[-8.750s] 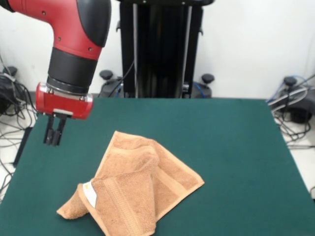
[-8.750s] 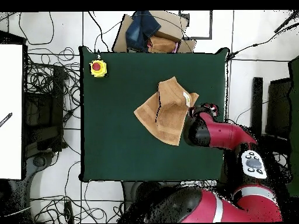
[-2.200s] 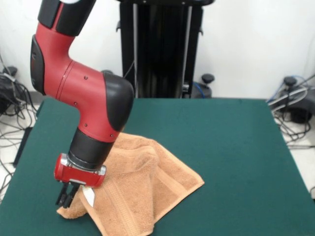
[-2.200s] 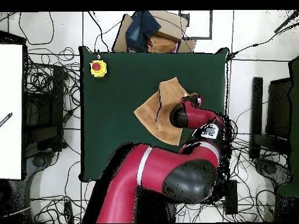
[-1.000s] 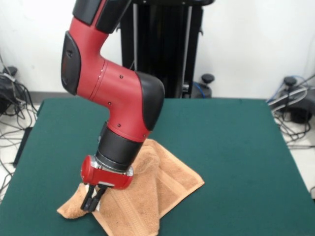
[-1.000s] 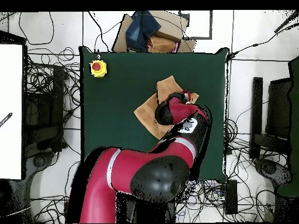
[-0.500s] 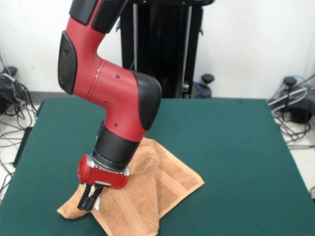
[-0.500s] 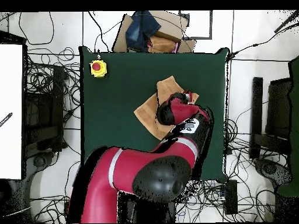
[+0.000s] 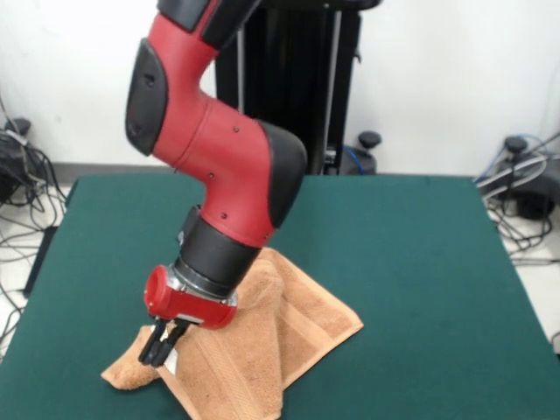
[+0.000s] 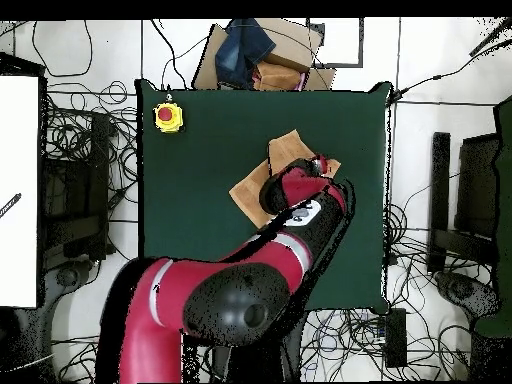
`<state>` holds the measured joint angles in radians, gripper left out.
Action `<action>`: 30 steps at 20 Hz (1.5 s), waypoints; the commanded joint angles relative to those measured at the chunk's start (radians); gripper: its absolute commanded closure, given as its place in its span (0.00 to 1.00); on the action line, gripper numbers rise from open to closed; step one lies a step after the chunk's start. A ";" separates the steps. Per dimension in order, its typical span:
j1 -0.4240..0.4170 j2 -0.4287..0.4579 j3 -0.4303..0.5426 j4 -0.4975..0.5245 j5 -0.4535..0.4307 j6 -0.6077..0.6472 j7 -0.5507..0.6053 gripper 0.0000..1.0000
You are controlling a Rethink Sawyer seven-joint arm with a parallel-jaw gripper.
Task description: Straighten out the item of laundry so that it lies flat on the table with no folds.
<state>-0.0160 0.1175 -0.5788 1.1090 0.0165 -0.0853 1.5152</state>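
Note:
The item of laundry (image 9: 302, 319), a tan-orange towel, lies crumpled with overlapping folds on the green table (image 9: 420, 262), near its front left. My gripper (image 9: 159, 348) hangs tilted over the towel's left folded corner. Its dark fingers are pressed together, touching the cloth just beside the small white label (image 9: 171, 365). In the overhead view the towel (image 10: 250, 188) shows partly under the red arm, which hides the gripper itself. The table (image 10: 200, 230) stretches well beyond the towel on every side.
A yellow box with a red button (image 10: 167, 116) sits at one table corner. Cardboard boxes and blue cloth (image 10: 255, 55) lie off the table's far edge. Cables (image 10: 90, 150) cover the floor around the table.
Over the last second the arm's elbow has swung over and the wrist has tilted more. The gripper has moved down and across to the towel's left corner by the label. The towel has barely shifted.

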 commanded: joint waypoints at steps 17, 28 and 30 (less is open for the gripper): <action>-0.002 -0.016 0.058 0.077 0.069 0.108 0.186 1.00; -0.042 -0.436 0.231 0.316 0.027 0.556 0.019 1.00; -0.049 -0.458 0.254 0.329 0.027 0.578 0.013 1.00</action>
<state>-0.0429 -0.1822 -0.5353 1.2928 0.0575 0.3261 1.5152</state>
